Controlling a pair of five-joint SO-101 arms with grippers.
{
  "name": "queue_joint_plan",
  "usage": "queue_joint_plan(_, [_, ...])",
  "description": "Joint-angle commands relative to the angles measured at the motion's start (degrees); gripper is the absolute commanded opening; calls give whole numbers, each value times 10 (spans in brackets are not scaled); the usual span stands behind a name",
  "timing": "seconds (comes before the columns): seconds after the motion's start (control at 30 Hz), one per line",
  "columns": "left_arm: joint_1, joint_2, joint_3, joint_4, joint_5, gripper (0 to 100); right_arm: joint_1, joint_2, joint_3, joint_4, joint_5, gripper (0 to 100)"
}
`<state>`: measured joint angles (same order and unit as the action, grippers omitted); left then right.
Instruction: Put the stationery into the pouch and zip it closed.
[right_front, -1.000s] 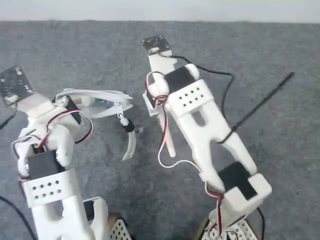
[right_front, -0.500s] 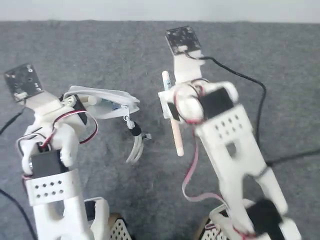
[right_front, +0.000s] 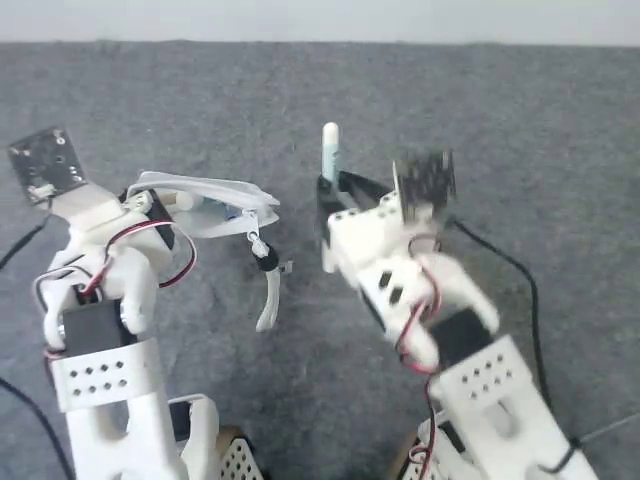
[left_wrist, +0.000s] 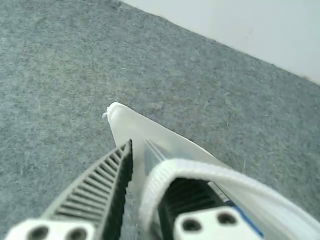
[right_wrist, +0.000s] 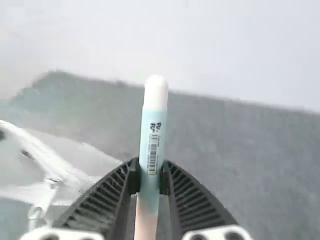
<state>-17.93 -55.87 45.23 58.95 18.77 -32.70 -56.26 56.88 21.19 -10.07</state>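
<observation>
L tool (right_front: 168, 214) is clamping the clear pouch (right_front: 215, 203) by one edge, holding it over the grey worktop (right_front: 520, 110), zip strap (right_front: 268, 295) dangling. R tool (right_wrist: 149, 176) is gripping a pale-blue pen (right_wrist: 153, 122) mid-barrel, white end up, near the pouch. Step: loading the pen, prob. Next: needs aiming the pen at the pouch mouth, then letting go.

My tally, one of each
I count one white pouch (right_front: 215, 205), one pale blue pen (right_front: 330, 152) and one white strap (right_front: 268, 298) looped off that pouch.
</observation>
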Motion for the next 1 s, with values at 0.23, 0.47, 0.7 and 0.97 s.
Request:
queue_joint_plan(0.23, [4, -7, -9, -8, -5, 34, -46, -145, 167, -313, 6, 8])
queue_joint_plan(0.47, [4, -7, -9, -8, -5, 34, -65, -197, 168, -318, 5, 7])
queue_joint_plan(0.7, [1, -7, -9, -9, -5, 34, -119, -274, 168, -318, 5, 7])
queue_joint_plan(0.97, [1, -7, -9, -10, -5, 34, -159, -233, 165, -393, 5, 7])
